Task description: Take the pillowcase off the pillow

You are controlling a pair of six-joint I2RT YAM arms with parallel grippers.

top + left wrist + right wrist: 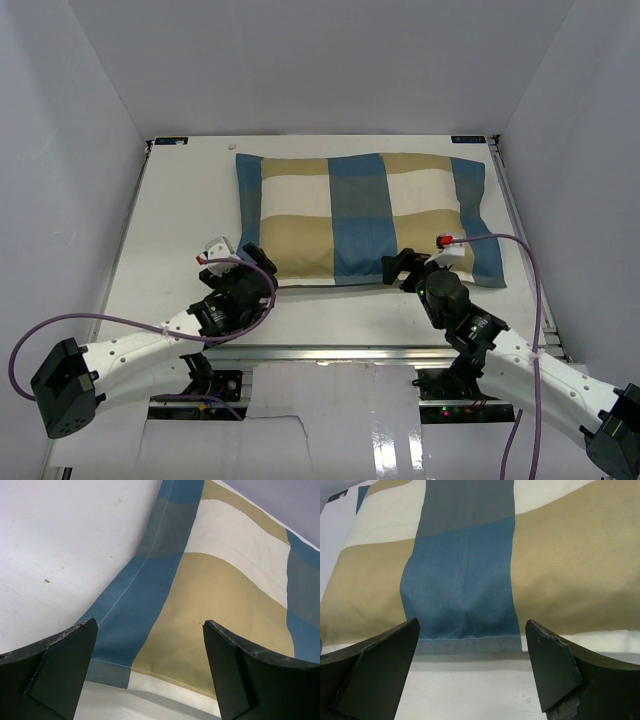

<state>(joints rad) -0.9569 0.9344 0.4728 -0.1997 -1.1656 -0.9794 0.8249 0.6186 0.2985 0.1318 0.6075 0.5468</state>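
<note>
From above, the blue, tan and cream checked fabric pillowcase (365, 215) is seen lying plump on the white table (180, 200). The left gripper (256, 258) is placed at its near left corner, the right gripper (398, 268) at its near edge. In the left wrist view, the jaws are held apart over that corner, empty. In the right wrist view, the jaws are held apart before a blue stripe, empty.

pillowcase (365, 215): smooth matt woven cloth | table (180, 205): matt, lightly speckled | left end effector fingers (60, 672): matt plastic, chipped tips
</note>
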